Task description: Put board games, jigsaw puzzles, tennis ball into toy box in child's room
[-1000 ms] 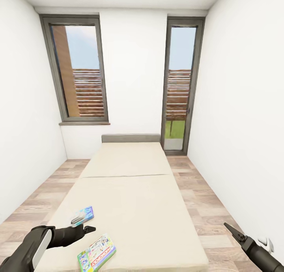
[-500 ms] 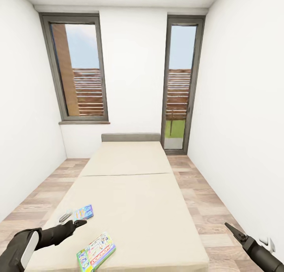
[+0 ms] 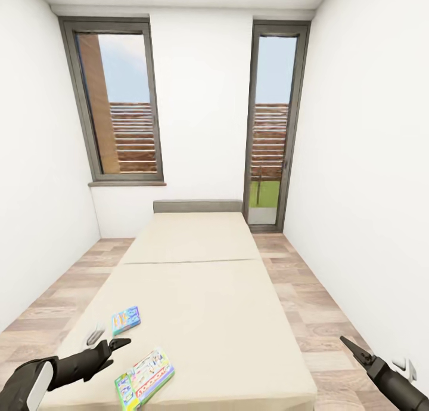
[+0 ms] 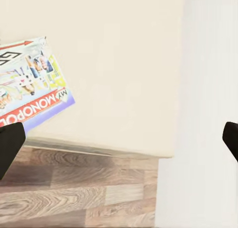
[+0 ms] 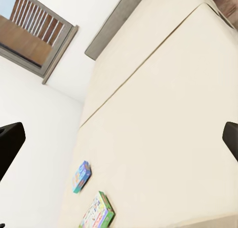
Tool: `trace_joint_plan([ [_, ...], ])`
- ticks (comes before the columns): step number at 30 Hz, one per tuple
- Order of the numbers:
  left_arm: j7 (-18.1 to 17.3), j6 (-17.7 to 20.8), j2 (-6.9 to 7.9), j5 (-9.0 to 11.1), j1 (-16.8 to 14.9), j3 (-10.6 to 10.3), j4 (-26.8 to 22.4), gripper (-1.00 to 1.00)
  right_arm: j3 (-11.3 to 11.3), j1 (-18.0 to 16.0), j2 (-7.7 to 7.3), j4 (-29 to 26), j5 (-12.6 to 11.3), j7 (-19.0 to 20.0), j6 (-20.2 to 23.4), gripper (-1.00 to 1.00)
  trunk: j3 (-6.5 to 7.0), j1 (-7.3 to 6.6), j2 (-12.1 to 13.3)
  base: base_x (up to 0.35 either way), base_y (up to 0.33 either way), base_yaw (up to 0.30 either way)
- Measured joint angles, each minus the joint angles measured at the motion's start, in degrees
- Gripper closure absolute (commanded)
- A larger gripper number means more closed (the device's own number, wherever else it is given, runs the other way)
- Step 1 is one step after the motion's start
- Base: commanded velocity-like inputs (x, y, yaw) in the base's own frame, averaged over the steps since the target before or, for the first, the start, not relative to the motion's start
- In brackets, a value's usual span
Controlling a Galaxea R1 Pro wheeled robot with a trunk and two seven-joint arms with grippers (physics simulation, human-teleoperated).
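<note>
White walls and wood-plank floor (image 3: 310,306) frame a long cream bed (image 3: 202,291) that runs toward a grey headboard (image 3: 198,206), a window (image 3: 116,104) and a glazed door (image 3: 271,130) in the child's room. Two board games lie near the foot of the bed on its left side: the light blue board game (image 3: 126,320) sits farther up the mattress, and the green-edged board game (image 3: 145,377), printed "My Monopoly" in the left wrist view (image 4: 30,84), lies close to the bed's foot edge. The left gripper (image 3: 117,343) hangs over the bed between the two boxes, touching neither, its fingers (image 4: 10,143) spread wide and empty in the wrist view. The right gripper (image 3: 351,346) hovers over the floor off the bed's right side, its fingers (image 5: 10,143) likewise released, grasping nothing.
</note>
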Motion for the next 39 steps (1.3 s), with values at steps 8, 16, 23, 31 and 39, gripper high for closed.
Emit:
trace_joint_plan([
  [8,0.18,0.26,0.01,0.06,-0.03,1.63,0.87,-1.00,-0.11,0.00,-0.11,-0.10,-0.39,0.62,0.32,-1.00,-1.44,1.76,-3.21,0.000,0.000,0.000],
  [16,0.46,4.23,0.76,0.23,-1.77,7.69,0.99,-1.00,-0.38,0.01,-0.15,-0.73,-0.93,6.38,3.84,-1.00,-2.87,3.51,-6.42,0.000,0.000,0.000],
  [23,0.81,5.55,1.87,0.19,-2.56,10.40,1.54,-1.00,-0.59,0.14,-0.10,-1.48,-0.95,11.10,4.95,-1.00,-4.13,5.05,-9.23,0.000,0.000,0.000],
  [31,0.78,5.83,2.93,0.18,-2.70,11.03,2.17,-1.00,-0.55,0.14,0.25,-1.58,-1.03,12.26,5.35,-1.00,-5.57,6.81,-12.44,0.000,0.000,0.000],
  [39,0.90,5.64,3.34,0.16,-2.71,11.09,4.07,-1.00,-0.55,0.09,0.63,-1.59,-1.32,12.52,5.46,-1.00,-7.01,8.57,-15.65,0.000,0.000,0.000],
])
